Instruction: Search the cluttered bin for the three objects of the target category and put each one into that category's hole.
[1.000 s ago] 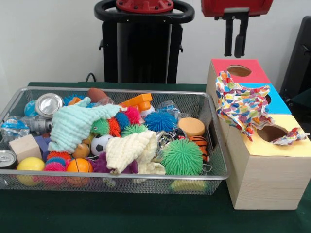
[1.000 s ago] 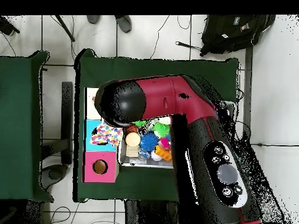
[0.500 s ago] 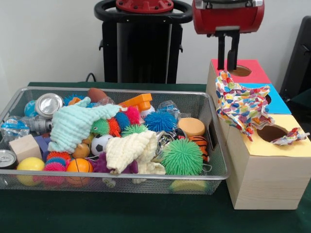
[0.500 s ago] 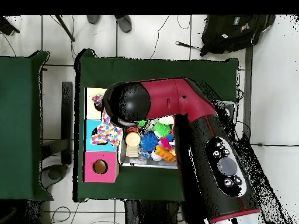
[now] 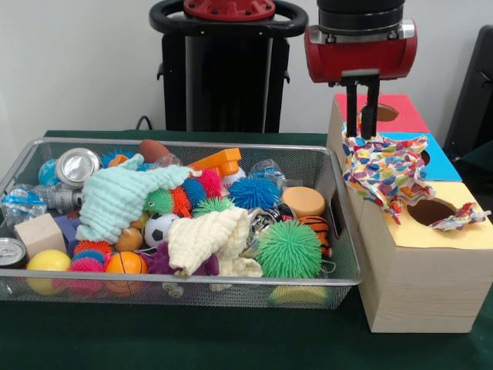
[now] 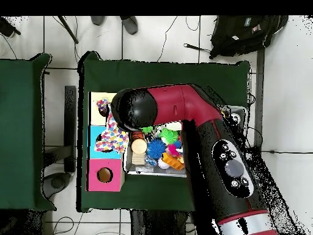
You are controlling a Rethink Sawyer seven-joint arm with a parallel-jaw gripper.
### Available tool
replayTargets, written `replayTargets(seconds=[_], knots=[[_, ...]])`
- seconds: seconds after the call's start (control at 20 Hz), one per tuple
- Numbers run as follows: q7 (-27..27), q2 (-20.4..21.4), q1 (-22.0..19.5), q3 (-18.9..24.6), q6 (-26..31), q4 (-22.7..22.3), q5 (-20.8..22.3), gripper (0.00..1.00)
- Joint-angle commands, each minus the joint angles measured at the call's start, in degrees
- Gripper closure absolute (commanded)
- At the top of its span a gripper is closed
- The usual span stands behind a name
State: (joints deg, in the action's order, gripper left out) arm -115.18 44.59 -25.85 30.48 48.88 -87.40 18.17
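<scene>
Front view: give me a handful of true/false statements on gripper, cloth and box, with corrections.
1. The gripper hangs over the wire bin. True.
2. The patterned cloth lies across the blue section. True.
3. The yellow section's hole is fully covered by cloth. False: it shows open.
4. A green spiky ball sits in the bin. True.
5. The pale green cloth is draped on the box. False: it lies in the bin.
</scene>
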Motion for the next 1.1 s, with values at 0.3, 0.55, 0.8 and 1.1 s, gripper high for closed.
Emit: replayTargets(seconds=[0.3, 0.55, 0.8, 1.1], knots=[[6.3, -2.3, -1.0, 2.5, -5.1, -6.4, 2.2, 1.00], [4.3, -1.5, -0.7, 1.8, -6.3, -7.1, 1.9, 0.00], [3.8, -0.5, 0.3, 0.4, -3.4, -7.1, 2.1, 0.00], [4.1, -0.6, -0.2, 0.7, -4.1, -7.6, 2.1, 0.00]])
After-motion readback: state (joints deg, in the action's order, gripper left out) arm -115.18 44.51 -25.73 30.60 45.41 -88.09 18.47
